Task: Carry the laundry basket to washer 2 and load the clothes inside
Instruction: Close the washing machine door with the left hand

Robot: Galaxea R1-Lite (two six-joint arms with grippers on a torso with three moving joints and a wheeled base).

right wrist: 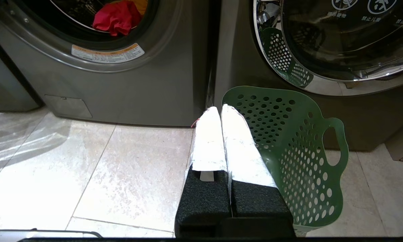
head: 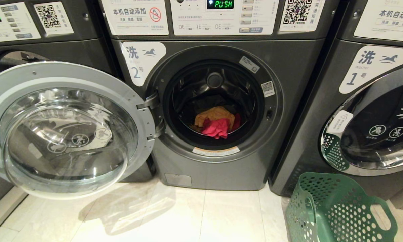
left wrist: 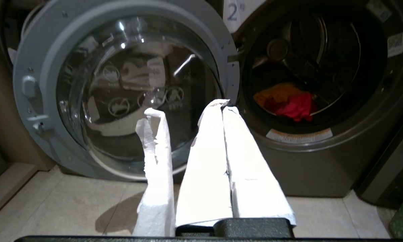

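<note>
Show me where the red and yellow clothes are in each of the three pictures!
Head view: the clothes lie low inside the open drum of washer 2, near the picture's middle.
Left wrist view: the clothes are right of middle, in the drum.
Right wrist view: the clothes sit at the top edge, left of middle.
Shared landmark: the curved warning sticker just under the drum's opening.

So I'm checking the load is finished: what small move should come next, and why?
Probably swing the left gripper toward the open door of washer 2 to push it shut. The clothes already lie in the drum, the laundry basket stands on the floor, apparently empty, and both grippers are shut, holding nothing.
</note>
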